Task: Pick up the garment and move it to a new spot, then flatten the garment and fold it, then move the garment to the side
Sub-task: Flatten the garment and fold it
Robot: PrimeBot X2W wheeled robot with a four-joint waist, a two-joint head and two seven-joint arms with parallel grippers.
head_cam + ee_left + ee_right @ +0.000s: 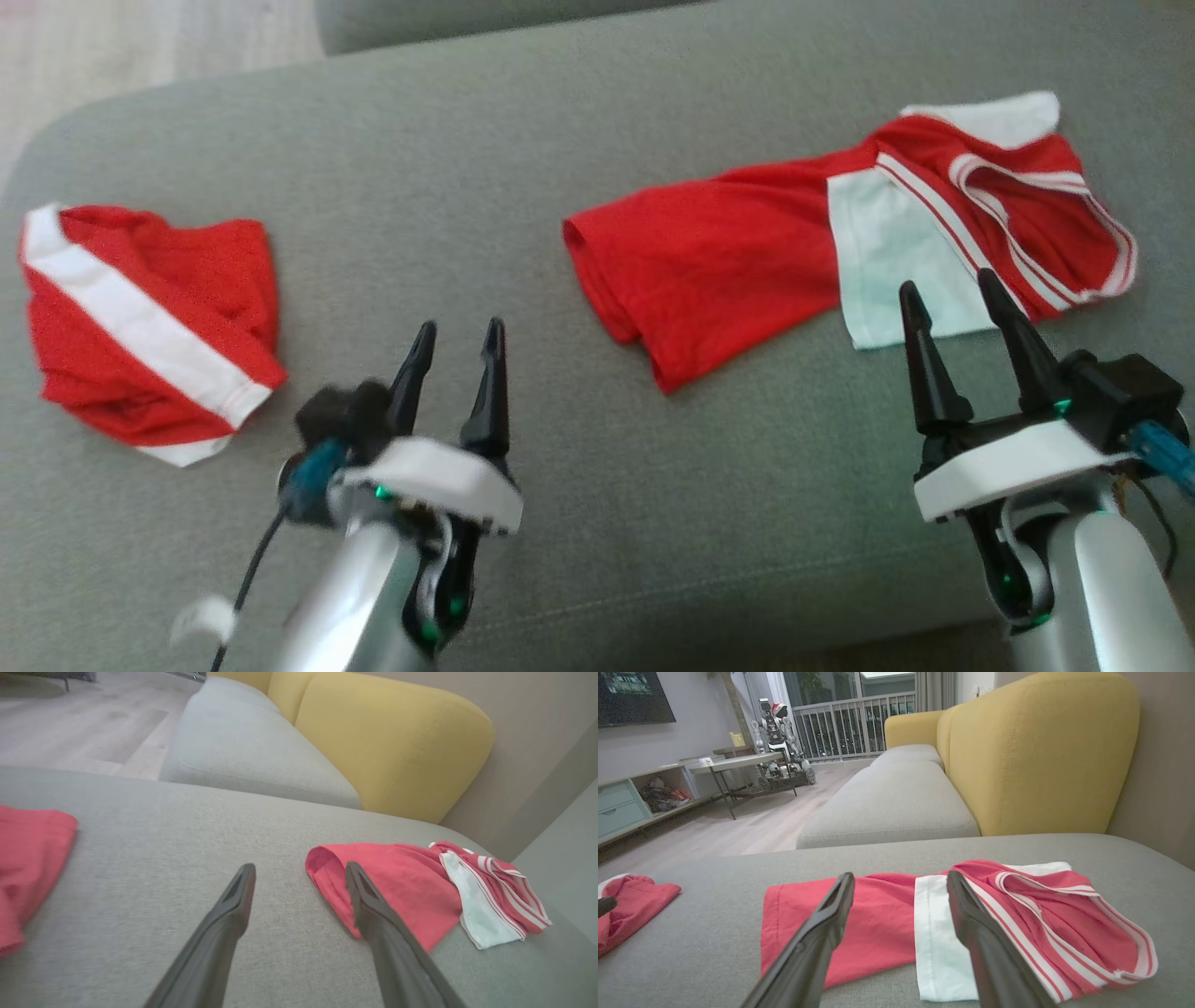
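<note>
crumpled red/white knit garment on grey woven cushion, pincers apart.

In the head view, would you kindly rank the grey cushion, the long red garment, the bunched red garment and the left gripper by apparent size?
1. grey cushion
2. long red garment
3. bunched red garment
4. left gripper, though nearer the camera
</note>
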